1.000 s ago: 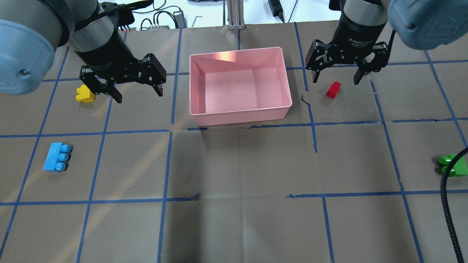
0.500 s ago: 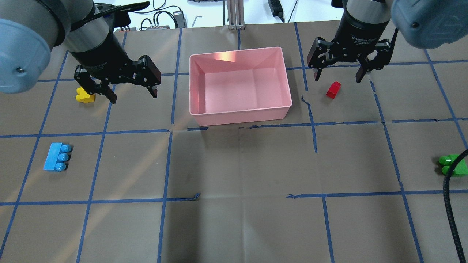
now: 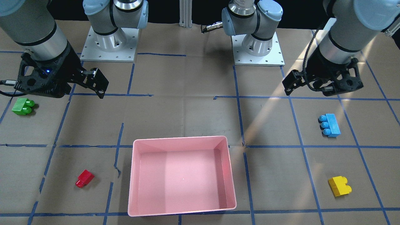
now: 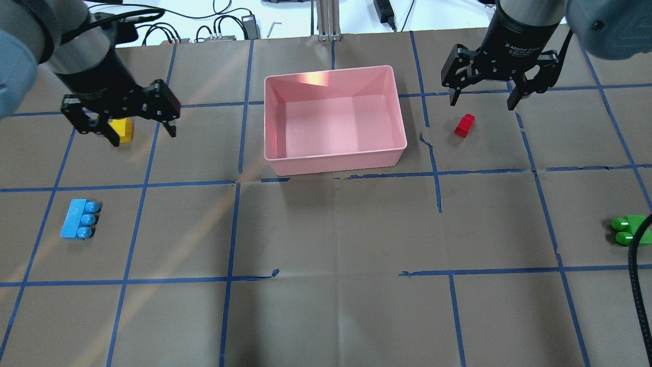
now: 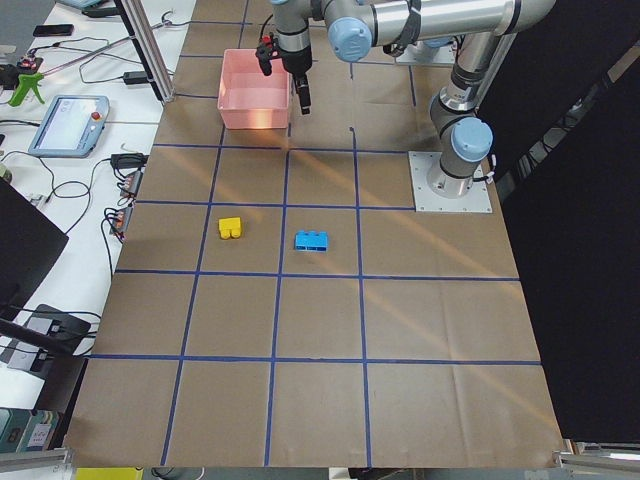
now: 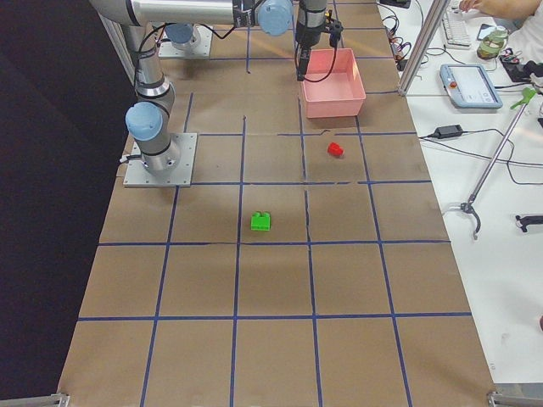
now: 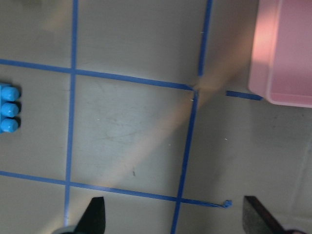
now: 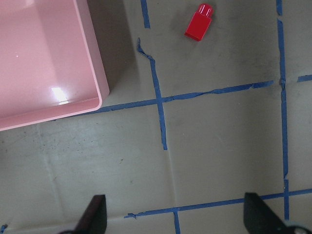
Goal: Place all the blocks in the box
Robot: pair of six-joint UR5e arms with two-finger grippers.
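The pink box [image 4: 336, 154] stands at the table's middle back and holds nothing; it also shows in the front view [image 3: 179, 137]. The yellow block [image 4: 125, 130] lies to its left, partly covered by my open left gripper [image 4: 143, 135], which hovers high, nearer to me than it. The light blue block [image 4: 79, 219] lies nearer, at the far left, and at the left wrist view's edge [image 7: 9, 108]. The red block [image 4: 464, 125] lies right of the box. My open right gripper [image 4: 481, 103] hovers high, nearer to me than it. The green block [image 4: 629, 230] lies at the far right.
A black cable [image 4: 630, 290] hangs over the table's right edge, in front of the green block. Blue tape lines grid the brown paper cover. Cables and small devices lie beyond the table's back edge [image 4: 224, 28]. The arm bases [image 3: 109, 40] stand on the robot's side.
My left gripper has moved left, from beside the box to high over the table, nearer to me than the yellow block. My right gripper has shifted slightly right and back. Both stay open; no block has moved.
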